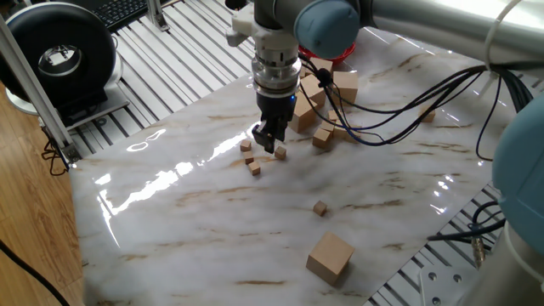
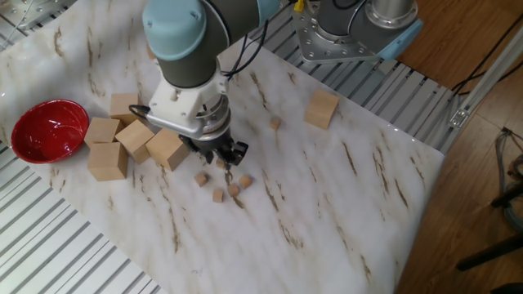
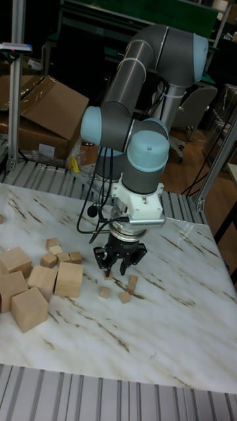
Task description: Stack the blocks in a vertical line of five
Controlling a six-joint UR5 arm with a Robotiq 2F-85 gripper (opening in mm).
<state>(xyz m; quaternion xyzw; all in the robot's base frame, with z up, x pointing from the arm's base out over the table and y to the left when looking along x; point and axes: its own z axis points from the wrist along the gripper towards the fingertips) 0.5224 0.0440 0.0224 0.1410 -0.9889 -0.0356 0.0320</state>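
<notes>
Hanging low over marble table (image 1: 195,221), gripper (image 1: 269,143) points down among tiny blocks (image 2: 217,195); fingers slightly apart, and whether one cube sits between them cannot be told, wrist body hides gap in other fixed view; five small cubes visible near fingertips, one (image 1: 280,153) just beside them; sixth tiny cube (image 1: 320,207) lies well apart; no stack visible; larger cubes (image 2: 167,149) partly covered by arm; red bowl (image 2: 45,129) at table edge.

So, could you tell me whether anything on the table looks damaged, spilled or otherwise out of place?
Nothing stands out: the tiny blocks lie loose and unstacked below the gripper, and the red bowl sits upright.
</notes>
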